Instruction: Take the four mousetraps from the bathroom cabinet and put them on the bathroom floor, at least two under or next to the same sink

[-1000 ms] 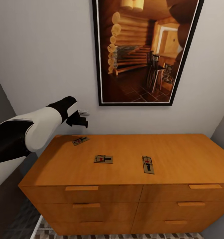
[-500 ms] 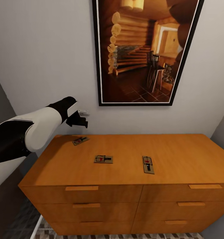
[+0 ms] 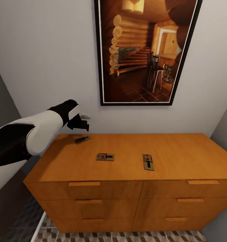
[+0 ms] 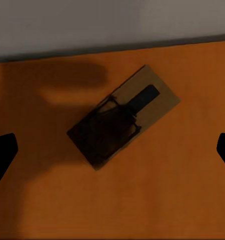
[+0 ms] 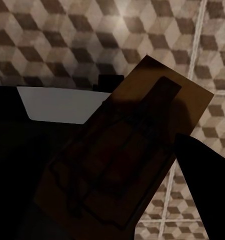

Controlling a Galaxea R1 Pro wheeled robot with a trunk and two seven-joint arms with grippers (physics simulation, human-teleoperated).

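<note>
Three mousetraps lie on top of the orange-brown cabinet [image 3: 180, 151]: one at the rear left [image 3: 82, 139], one in the middle [image 3: 105, 157] and one right of it [image 3: 148, 162]. My left gripper [image 3: 82, 125] hovers open just above the rear-left mousetrap [image 4: 122, 120], which lies between its spread dark fingertips [image 4: 2, 155] without touching them. In the right wrist view, my right gripper [image 5: 112, 170] is shut on another mousetrap [image 5: 142, 135], held above the cube-patterned bathroom floor [image 5: 67, 30]. The sink is out of view.
A large framed picture [image 3: 143, 50] hangs on the white wall behind the cabinet. Drawer fronts with bar handles [image 3: 84, 184] face me. Patterned floor tiles [image 3: 126, 237] show below the cabinet, and darker tiles [image 3: 19, 225] lie at the left.
The whole head view has shifted slightly, so the cabinet appears a bit higher and smaller. The mousetraps and my left arm keep their places.
</note>
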